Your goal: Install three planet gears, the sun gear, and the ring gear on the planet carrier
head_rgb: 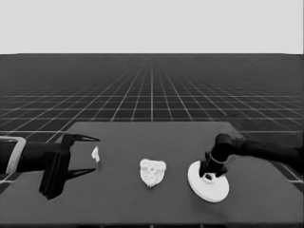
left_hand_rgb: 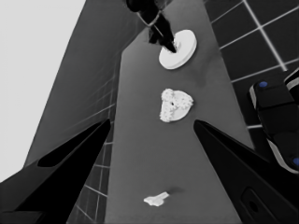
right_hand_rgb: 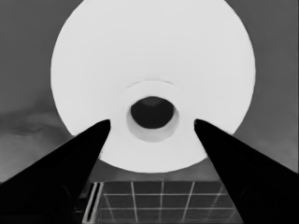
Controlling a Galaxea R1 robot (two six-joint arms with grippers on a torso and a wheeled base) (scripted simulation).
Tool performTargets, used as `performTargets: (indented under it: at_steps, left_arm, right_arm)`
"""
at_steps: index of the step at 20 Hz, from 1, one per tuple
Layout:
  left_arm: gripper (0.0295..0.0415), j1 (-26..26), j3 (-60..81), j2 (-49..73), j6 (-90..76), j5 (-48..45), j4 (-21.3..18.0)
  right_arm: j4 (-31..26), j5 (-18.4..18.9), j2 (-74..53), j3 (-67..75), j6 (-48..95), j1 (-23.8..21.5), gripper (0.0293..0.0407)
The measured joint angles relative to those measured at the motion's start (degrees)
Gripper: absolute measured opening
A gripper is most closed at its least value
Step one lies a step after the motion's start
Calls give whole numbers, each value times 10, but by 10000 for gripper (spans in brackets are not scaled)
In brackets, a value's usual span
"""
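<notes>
thin white piece (head_rgb: 96, 154) | on dark table (head_rgb: 123, 199) | left end

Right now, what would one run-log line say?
right gripper: open over larger round part | gears on smaller round part | left gripper: parked

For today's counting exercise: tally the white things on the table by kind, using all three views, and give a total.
Larger round part, under the right gripper: 1
Cluster of gears on the smaller round part: 1; I cannot count the separate gears
Thin white piece, near the waiting left gripper: 1
Total: 3 separate white things
</notes>
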State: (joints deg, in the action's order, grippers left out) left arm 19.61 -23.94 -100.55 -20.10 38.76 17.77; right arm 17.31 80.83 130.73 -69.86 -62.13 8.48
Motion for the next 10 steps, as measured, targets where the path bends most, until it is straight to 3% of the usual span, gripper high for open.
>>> performTargets:
  at_steps: [6,7,10]
  left_arm:
    - [385,0,0,0,0,0,0]
    - [385,0,0,0,0,0,0]
    - [385,0,0,0,0,0,0]
  right_arm:
    - [11,-9,5,-12,3,13,385]
    - [11,-9,5,-12,4,13,349]
    - [11,-9,6,-12,4,13,348]
